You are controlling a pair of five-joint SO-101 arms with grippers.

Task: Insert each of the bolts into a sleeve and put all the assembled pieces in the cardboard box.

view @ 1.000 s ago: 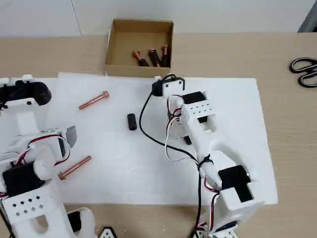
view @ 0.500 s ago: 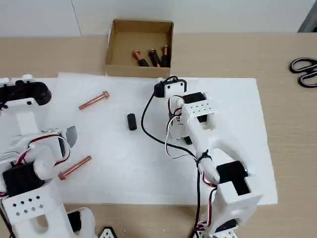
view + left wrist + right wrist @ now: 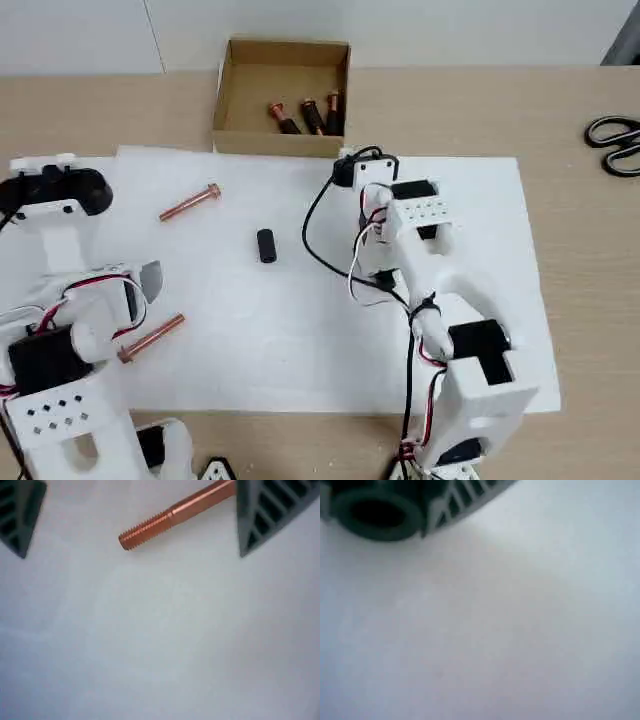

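Two copper bolts lie on the white foam sheet (image 3: 300, 340), one (image 3: 190, 202) toward the back and one (image 3: 150, 338) by the left arm. The threaded end of a bolt (image 3: 170, 517) lies between the fingers of my open left gripper (image 3: 132, 555), which hovers just over the foam. A black sleeve (image 3: 266, 245) lies loose mid-sheet. My right gripper (image 3: 395, 505) is low over the foam and shut on another black sleeve (image 3: 377, 512), whose bore faces the camera. The cardboard box (image 3: 232, 95) at the back holds three assembled pieces (image 3: 305, 115).
Scissors (image 3: 615, 145) lie on the wooden table at the far right. The right arm's black cable (image 3: 315, 255) loops over the foam beside the loose sleeve. Bare foam stretches along the front between the two arm bases.
The right arm has shifted to the right, away from the box's front wall. The left arm has moved slightly right. Bolts and the loose sleeve have stayed put.
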